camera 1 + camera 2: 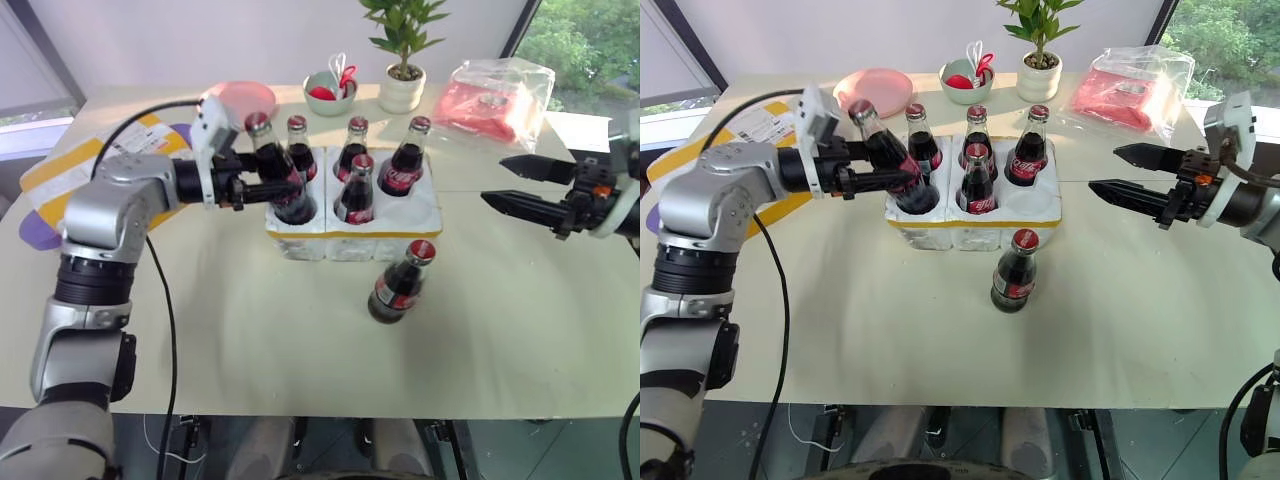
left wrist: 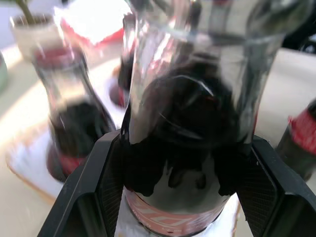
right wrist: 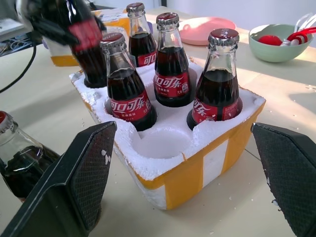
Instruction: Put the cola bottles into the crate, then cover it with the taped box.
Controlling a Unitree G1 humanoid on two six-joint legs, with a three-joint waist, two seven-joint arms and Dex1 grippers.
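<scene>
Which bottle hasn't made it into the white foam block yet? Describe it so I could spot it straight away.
Find the white foam crate with the yellow band in the middle of the table. Just in front of it, on the side nearest the robot, one cola bottle stands alone on the bare tabletop. Every other bottle sits in a well or is held by the left gripper; nothing holds this one.

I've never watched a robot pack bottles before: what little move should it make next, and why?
Probably the left gripper should straighten its tilted cola bottle, seat it fully, then let go. Its base is already in a front corner well of the crate, but it leans. Four bottles stand seated; one well is empty, and one bottle waits on the table near the open right gripper.
</scene>
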